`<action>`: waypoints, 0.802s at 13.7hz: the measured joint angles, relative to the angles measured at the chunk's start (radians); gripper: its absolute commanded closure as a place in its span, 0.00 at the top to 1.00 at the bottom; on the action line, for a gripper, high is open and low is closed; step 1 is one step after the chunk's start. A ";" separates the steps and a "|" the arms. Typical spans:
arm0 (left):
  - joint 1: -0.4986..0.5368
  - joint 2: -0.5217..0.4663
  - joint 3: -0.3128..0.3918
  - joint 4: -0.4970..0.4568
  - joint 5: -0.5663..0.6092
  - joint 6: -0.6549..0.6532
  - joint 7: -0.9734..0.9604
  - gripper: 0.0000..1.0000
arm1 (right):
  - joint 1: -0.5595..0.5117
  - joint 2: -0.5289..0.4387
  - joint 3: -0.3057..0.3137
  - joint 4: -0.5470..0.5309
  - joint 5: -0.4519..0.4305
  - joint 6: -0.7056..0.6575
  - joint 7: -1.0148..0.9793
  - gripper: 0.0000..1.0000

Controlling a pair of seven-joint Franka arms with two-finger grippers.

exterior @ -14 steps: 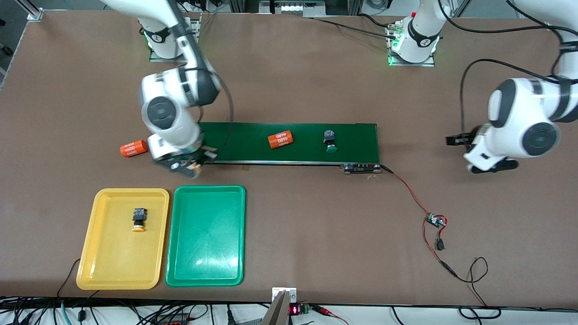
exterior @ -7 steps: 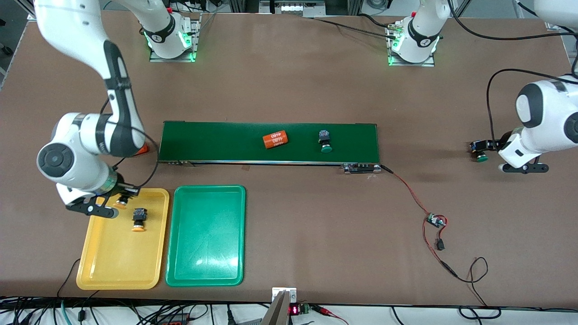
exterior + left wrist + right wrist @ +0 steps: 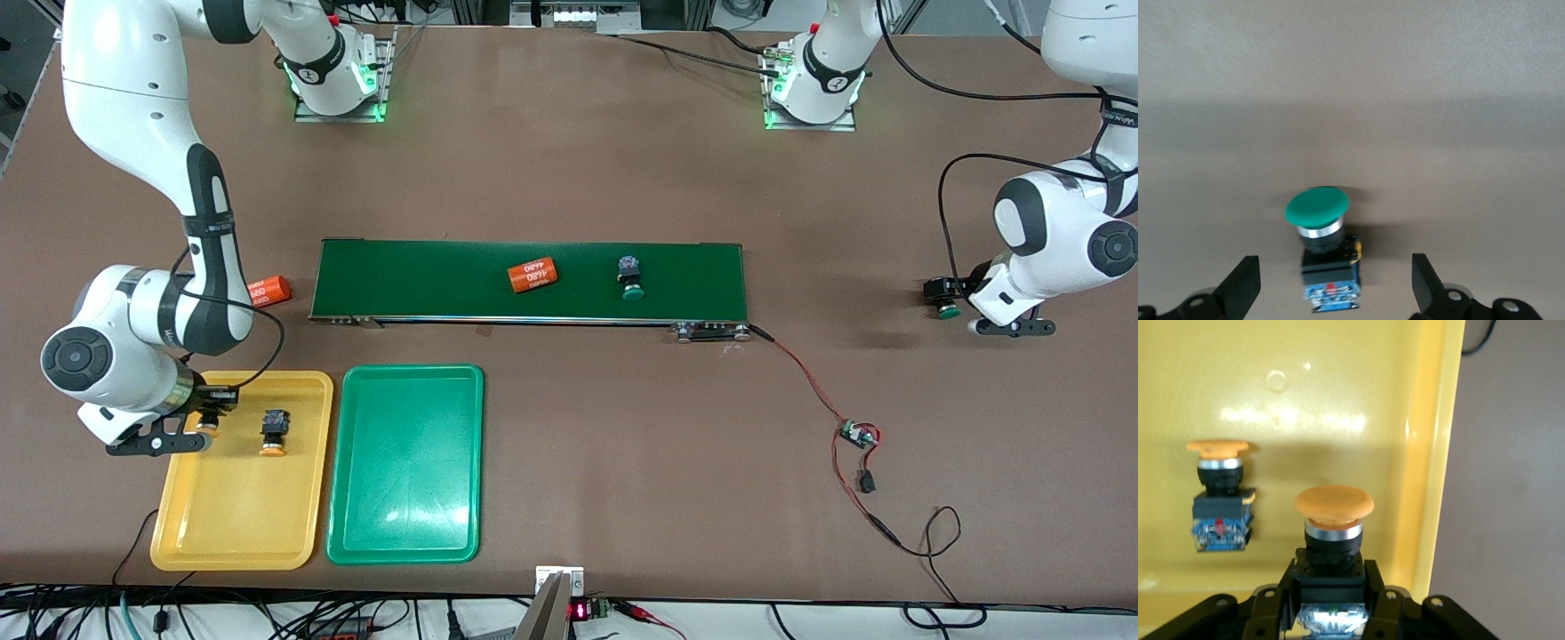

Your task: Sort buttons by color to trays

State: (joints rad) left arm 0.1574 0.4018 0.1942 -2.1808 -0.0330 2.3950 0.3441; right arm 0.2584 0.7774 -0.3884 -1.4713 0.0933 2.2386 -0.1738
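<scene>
You had an orange button (image 3: 1333, 520) clamped in the right gripper (image 3: 197, 420) over the edge of the yellow tray (image 3: 233, 524); a second orange button (image 3: 274, 432) lay in that tray just beside it; the green tray (image 3: 404, 516) sat alongside; a green button (image 3: 630, 276) and an orange cylinder (image 3: 532, 275) rode the conveyor belt (image 3: 427, 280); another orange cylinder (image 3: 268, 290) lay on the table by the belt's end; your left gripper (image 3: 1331, 293) stood wide around another green button (image 3: 1321, 227) on the table at the left arm's end, its fingers (image 3: 1241, 290) apart from the button's body.
</scene>
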 measured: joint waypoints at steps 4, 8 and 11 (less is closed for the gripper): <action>0.000 0.025 0.000 -0.006 -0.044 0.001 0.041 0.42 | 0.000 0.036 0.006 0.002 0.000 0.063 -0.036 0.29; 0.002 0.028 0.000 -0.016 -0.045 0.001 0.086 0.16 | 0.001 0.047 0.007 0.002 0.000 0.066 -0.059 1.00; 0.000 0.021 -0.001 -0.005 -0.045 -0.054 0.092 0.15 | 0.004 0.047 0.008 0.005 0.000 0.067 -0.064 1.00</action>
State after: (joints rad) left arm 0.1576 0.4231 0.1934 -2.1860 -0.0781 2.3410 0.4363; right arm 0.2620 0.8241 -0.3804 -1.4665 0.0933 2.3052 -0.2380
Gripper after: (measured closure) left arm 0.573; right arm 0.150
